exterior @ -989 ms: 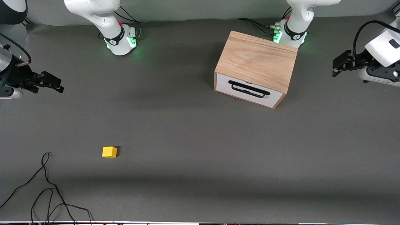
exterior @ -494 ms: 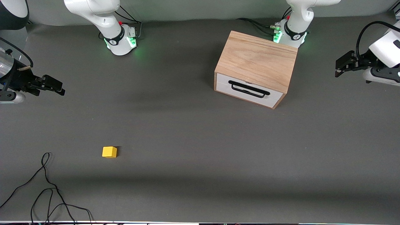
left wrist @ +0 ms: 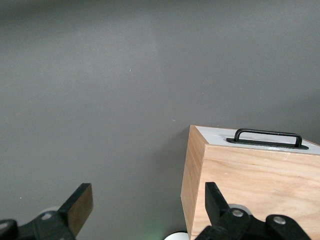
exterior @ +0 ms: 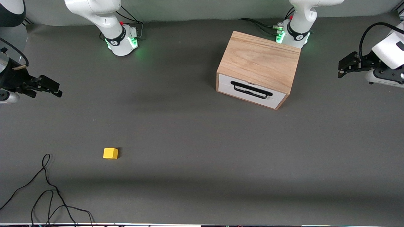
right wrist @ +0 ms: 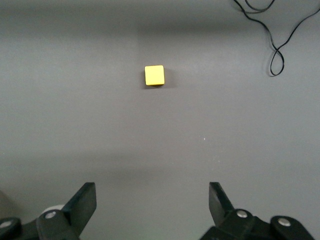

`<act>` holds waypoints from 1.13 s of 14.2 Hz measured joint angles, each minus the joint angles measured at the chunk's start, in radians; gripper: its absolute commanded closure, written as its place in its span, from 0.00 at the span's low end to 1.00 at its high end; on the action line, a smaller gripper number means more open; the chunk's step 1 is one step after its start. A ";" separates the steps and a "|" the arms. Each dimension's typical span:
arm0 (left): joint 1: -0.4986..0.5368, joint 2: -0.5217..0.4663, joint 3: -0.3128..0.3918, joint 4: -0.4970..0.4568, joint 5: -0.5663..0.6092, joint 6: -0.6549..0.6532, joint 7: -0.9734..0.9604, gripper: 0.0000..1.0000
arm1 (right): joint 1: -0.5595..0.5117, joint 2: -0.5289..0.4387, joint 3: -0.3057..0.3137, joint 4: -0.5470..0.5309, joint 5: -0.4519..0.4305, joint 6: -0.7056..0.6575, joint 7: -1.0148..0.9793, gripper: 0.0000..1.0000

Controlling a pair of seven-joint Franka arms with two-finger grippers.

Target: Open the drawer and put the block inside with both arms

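The light-wood box (exterior: 258, 63) stands close to the left arm's base. Its drawer (exterior: 249, 91) is shut, white front and black bar handle (exterior: 251, 90) facing the front camera. The yellow block (exterior: 110, 153) lies on the mat toward the right arm's end, nearer to the front camera than the box. My left gripper (exterior: 345, 64) hangs open over the mat at the left arm's end, apart from the box (left wrist: 255, 185) and holding nothing. My right gripper (exterior: 52, 86) is open over the mat at the right arm's end. The block (right wrist: 154, 75) shows well ahead of its fingertips (right wrist: 86, 197).
A loose black cable (exterior: 47, 192) curls on the dark grey mat (exterior: 195, 132) near the front edge at the right arm's end, nearer to the front camera than the block. Both green-lit arm bases (exterior: 121, 41) stand along the edge farthest from the front camera.
Both grippers have hardly moved, staying open. The block and the box have not moved.
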 measured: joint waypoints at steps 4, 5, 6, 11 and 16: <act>0.000 0.000 0.000 -0.001 0.000 0.000 0.000 0.00 | 0.000 0.009 0.002 0.007 0.000 -0.009 0.000 0.00; 0.000 0.000 0.000 -0.001 0.000 0.000 0.000 0.00 | 0.001 0.017 0.004 0.007 0.000 -0.013 0.000 0.00; 0.000 0.000 0.000 -0.001 0.000 0.000 0.000 0.00 | 0.001 0.023 0.005 0.007 0.000 -0.014 0.000 0.00; 0.000 0.000 0.000 -0.002 0.000 0.000 0.000 0.00 | -0.007 0.046 -0.002 0.009 0.000 -0.008 0.000 0.00; 0.000 0.000 0.000 -0.002 0.000 0.000 0.001 0.00 | -0.007 0.051 -0.003 0.011 0.000 -0.001 0.000 0.00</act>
